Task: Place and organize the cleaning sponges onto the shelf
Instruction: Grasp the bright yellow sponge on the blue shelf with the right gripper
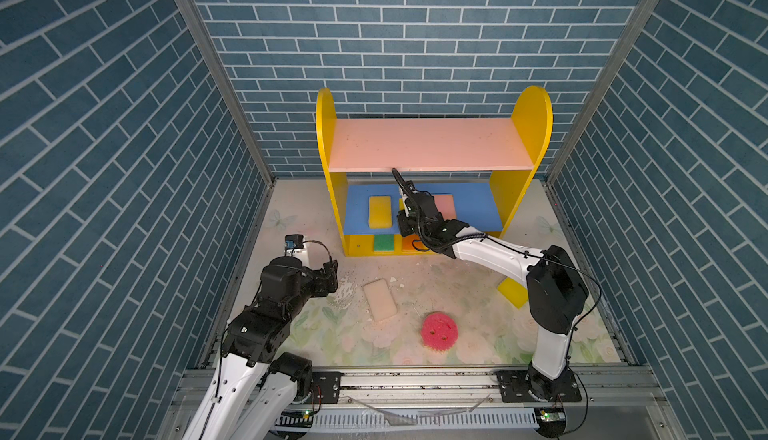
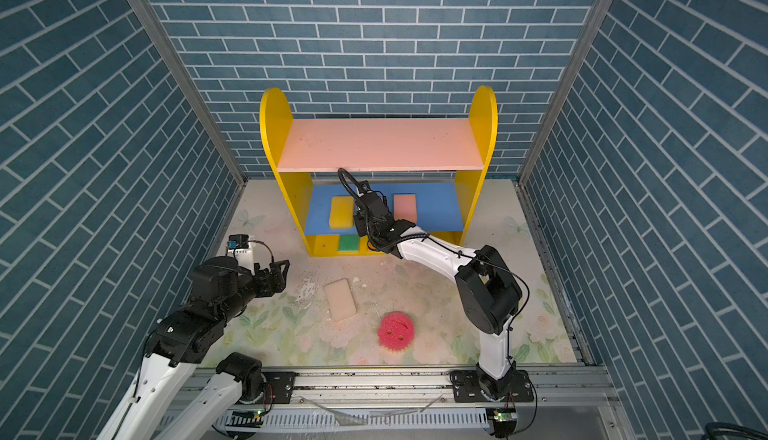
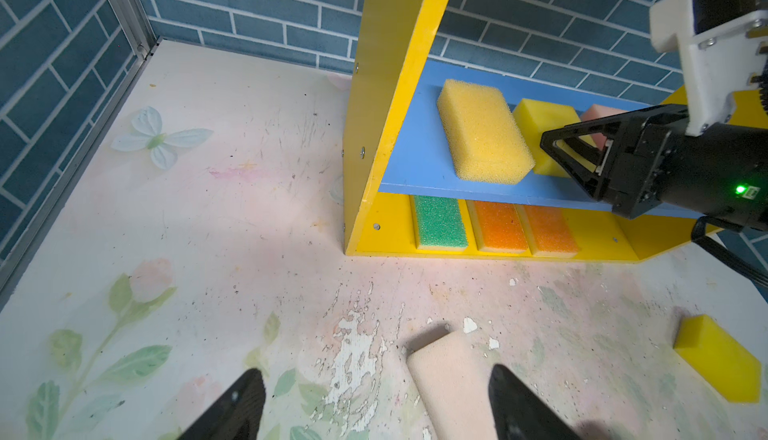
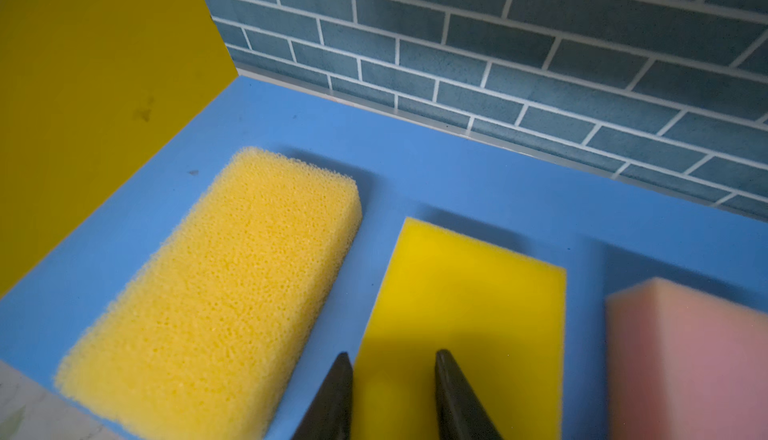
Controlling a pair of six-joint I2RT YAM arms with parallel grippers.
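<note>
The shelf [image 1: 428, 143] stands at the back. On its blue board [image 4: 415, 159] lie a porous yellow sponge [image 4: 220, 292], a smooth yellow sponge [image 4: 469, 292] and a pink sponge [image 4: 685, 355]. My right gripper [image 4: 392, 357] hovers just over the smooth yellow one, jaws narrowly apart and gripping nothing. A green sponge [image 3: 440, 222] and two orange sponges [image 3: 500, 226] sit on the base. A cream sponge [image 1: 379, 299], a round pink sponge [image 1: 439, 331] and a yellow block [image 1: 512, 292] lie on the table. My left gripper [image 3: 374, 380] is wide open beside the cream sponge [image 3: 449, 375].
The pink upper board [image 2: 380, 143] carries nothing and overhangs the right gripper [image 1: 405, 203]. Blue brick walls close in on three sides. The right arm's elbow [image 1: 555, 292] hangs over the yellow block. Flaked paint [image 3: 353, 346] marks the floral tabletop.
</note>
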